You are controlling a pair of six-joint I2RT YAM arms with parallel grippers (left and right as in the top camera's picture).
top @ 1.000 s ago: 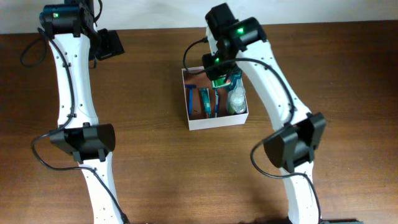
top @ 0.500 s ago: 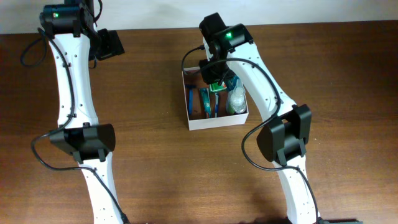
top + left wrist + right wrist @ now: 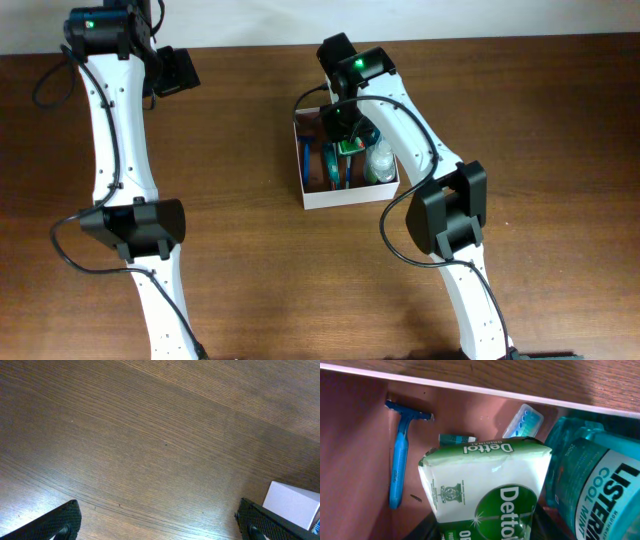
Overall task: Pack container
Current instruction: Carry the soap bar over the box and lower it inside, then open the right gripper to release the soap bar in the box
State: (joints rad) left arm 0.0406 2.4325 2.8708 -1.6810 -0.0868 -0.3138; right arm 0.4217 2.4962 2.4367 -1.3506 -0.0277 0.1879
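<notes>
Clamping a green-and-white soap packet (image 3: pixel 485 485) in the right gripper (image 3: pixel 485 530) inside the nearly full square white cardboard container (image 3: pixel 350 194), awaiting release; left gripper (image 3: pixel 162 525) spread.

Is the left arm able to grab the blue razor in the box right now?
Probably not easily. The left gripper sits open, far across the table, and the right gripper, holding the Dettol packet, hangs over the container right beside the razor.
</notes>
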